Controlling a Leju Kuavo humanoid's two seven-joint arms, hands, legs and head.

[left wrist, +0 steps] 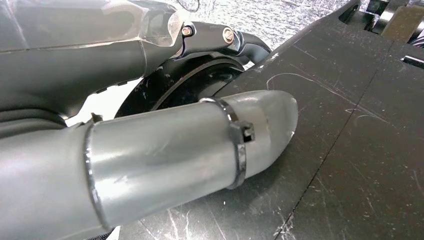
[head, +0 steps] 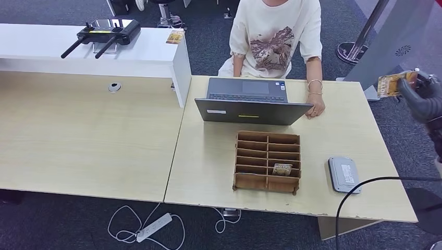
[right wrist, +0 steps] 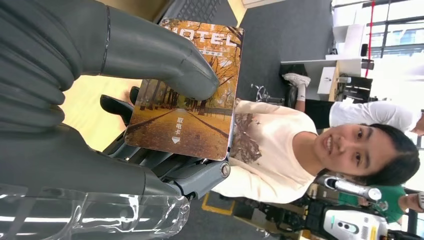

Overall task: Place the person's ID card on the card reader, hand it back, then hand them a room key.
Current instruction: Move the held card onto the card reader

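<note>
Head view: desk (head: pixel 219 156) with person (head: pixel 276 36) at 12 o'clock, card reader (head: pixel 344 174) at 4, right hand (head: pixel 423 96) at 3 pinching the room key (head: pixel 397 83) aloft, final handover underway, needs reach toward person; left hand's state can't tell.

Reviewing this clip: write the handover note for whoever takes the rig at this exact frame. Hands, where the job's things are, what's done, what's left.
Right hand: raised off the table's right side, thumb pinning a hotel room key card with an autumn-trees print against the fingers.
Left hand: its wrist view shows it empty, down by the robot's dark body.
Card reader: grey, on the table's near right; nothing on it.
Wooden card rack: mid-table, one more card in a right-hand slot.
Person: seated behind the laptop, one hand resting on the table, not reaching.
Done, apparently: key picked up. No ID card is visible.
Left: pass the key to the person.
</note>
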